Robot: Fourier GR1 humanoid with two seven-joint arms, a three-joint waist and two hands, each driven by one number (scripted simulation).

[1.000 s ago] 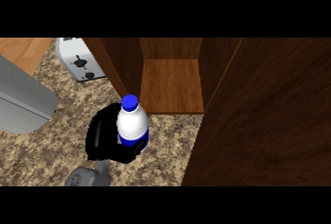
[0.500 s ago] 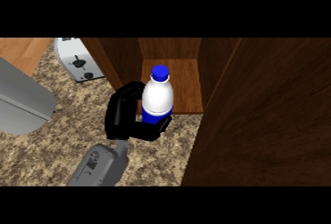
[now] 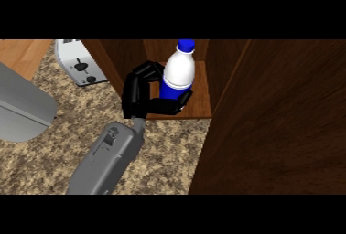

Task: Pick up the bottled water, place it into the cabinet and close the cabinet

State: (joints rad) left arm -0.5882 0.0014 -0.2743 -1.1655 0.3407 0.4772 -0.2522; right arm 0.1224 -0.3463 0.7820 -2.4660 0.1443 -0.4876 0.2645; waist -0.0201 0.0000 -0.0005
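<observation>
One blue unlettered bottled water (image 3: 178, 73) label

The counter (image 3: 61, 160) has a speckled brown-and-beige stone top that fills the lower left of the view. A silver toaster (image 3: 81, 66) stands on it near the far edge, with dark controls on its side. A large plain grey body (image 3: 20, 107) overlaps the counter at the left edge; what it is cannot be told. A strip of light wood surface (image 3: 20, 55) shows in the upper left corner.
</observation>
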